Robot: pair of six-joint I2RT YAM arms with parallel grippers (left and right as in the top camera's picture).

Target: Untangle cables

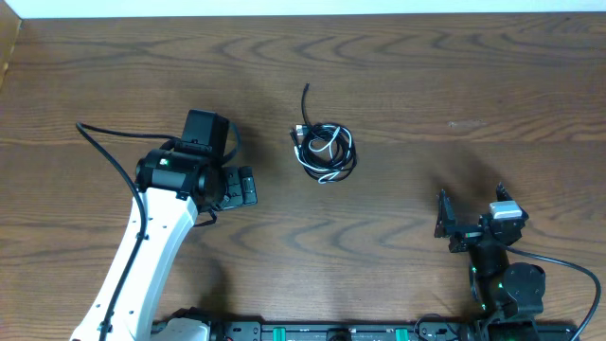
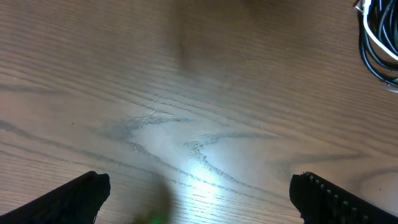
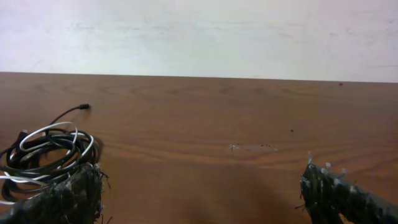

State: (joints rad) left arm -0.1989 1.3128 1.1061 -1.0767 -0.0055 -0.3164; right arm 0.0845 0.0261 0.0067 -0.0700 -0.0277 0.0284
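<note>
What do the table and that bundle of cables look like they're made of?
Table: wood or a wood-look laminate. It is brown with swirling grain lines and has a mild sheen where light glares in the left wrist view.
Cables: probably plastic or rubber sheathing. They are smooth and slightly glossy, mostly black with one white, and flexible enough to lie in loose coils.

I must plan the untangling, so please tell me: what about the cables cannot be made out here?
- Overhead: the cables are too small; the number of cords and their crossings cannot be told.
- Left wrist: the right edge cuts them off; only some loops show.
- Right wrist: a finger of the right gripper and the left edge hide their lower part.
- Plug types: too small everywhere.
</note>
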